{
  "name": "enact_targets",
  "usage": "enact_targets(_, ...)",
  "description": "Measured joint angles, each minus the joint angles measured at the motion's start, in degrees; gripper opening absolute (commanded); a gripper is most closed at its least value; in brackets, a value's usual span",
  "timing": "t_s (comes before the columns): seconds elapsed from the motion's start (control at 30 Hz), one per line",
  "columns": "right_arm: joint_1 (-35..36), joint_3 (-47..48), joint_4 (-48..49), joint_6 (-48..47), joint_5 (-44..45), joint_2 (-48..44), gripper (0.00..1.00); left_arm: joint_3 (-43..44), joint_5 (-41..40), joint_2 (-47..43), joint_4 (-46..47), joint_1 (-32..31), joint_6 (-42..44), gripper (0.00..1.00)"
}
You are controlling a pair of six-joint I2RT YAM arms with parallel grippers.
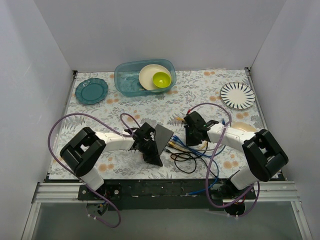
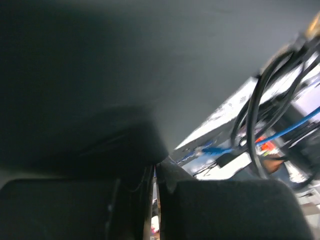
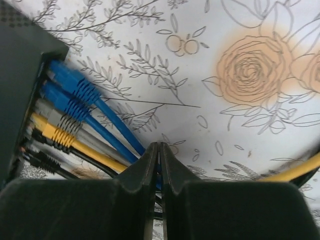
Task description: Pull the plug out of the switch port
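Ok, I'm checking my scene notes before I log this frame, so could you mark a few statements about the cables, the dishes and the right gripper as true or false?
1. Two blue cables are plugged into the switch. True.
2. The lime bowl sits outside the teal tub. False: it is inside the tub, resting on a cream plate.
3. The right gripper has its jaws spread wide. False: they are nearly pressed together.
4. A yellow cable is also plugged into the switch. True.
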Motion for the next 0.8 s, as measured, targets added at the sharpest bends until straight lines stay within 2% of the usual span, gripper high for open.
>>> enact_targets(0.3, 6.6, 0.4, 0.7, 4.7, -5.4, 1.1, 0.15, 3.6, -3.6, 0.0, -8.8, 16.8, 4.4, 0.07)
enact_targets(0.47, 11.0, 4.8, 0.4, 6.3, -9.3, 5.7, 0.15, 8.4, -6.8, 2.3, -11.9, 22.8, 7.6, 0.08)
enact_targets(0.63, 11.9, 7.8, 0.1, 6.3, -11.1, 8.2, 0.17, 11.8, -13.3, 2.5, -15.0, 27.6, 11.1, 0.12)
enact_targets(0.8, 11.8, 8.5, -2.3, 6.3, -7.1, 6.5, 0.17, 13.7, -19.3, 2.3, -17.3, 32.9, 14.2, 0.13)
